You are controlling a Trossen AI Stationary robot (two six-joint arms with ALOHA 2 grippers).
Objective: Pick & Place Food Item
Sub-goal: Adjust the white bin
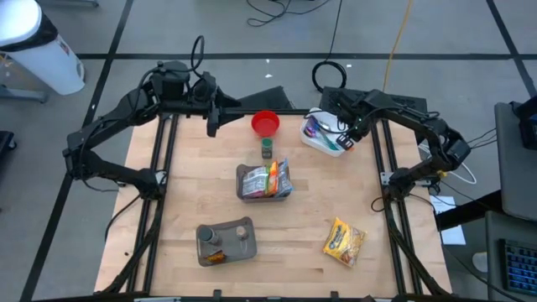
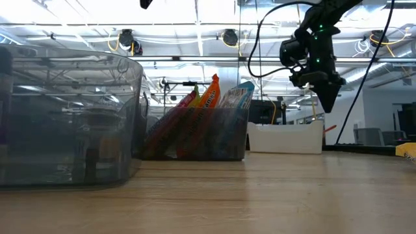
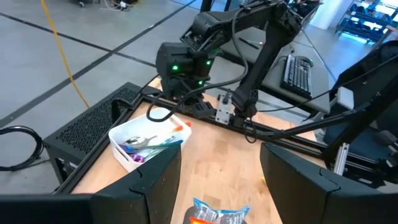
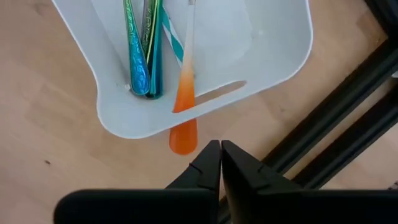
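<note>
Snack packet (image 1: 344, 242) lies on the wooden table (image 1: 185, 184); right gripper (image 4: 221, 163) closed and empty, left gripper (image 1: 211, 127) open.

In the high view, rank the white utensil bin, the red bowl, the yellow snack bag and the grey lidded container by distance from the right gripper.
1. White utensil bin, directly under the shut right gripper.
2. Red bowl, toward the left arm's side.
3. Yellow snack bag, near front edge.
4. Grey lidded container, front, left arm's side.

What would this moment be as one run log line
right tool: shut, empty, above white bin | left tool: open, waiting at table's far edge
</note>
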